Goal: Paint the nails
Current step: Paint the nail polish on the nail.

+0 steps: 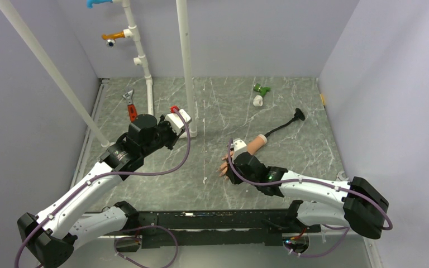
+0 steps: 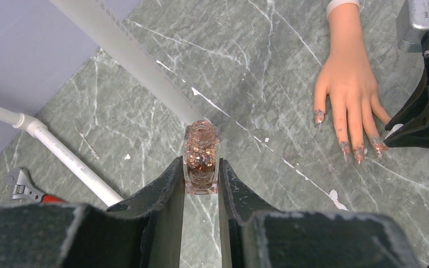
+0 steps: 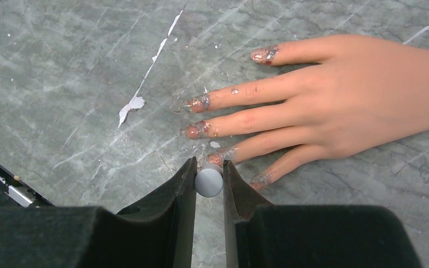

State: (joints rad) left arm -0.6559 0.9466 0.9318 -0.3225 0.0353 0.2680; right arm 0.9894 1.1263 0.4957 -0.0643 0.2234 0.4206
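1. The marbled tabletop [image 1: 212,190] is being used as a support for the mannequin hand [image 3: 368,95]. The hand is lying palm down near the right arm, unclamped. It is being judged light and stiff, and likely to slide under a push.
2. The left gripper [image 2: 200,167] is being clenched on an open glitter polish bottle [image 2: 201,159]. The bottle is being held upright by its flat sides, well apart from the hand. Its small, smooth glass is being judged slippery and easily spilled.
3. The right gripper [image 3: 208,167] is being clenched on a round grey brush cap [image 3: 209,181], right at the fingertips. A round cap is being judged prone to rolling between the jaws.
4. The nails [image 3: 201,102], tiny and glitter-smeared, are being judged fit for light brush contact only.
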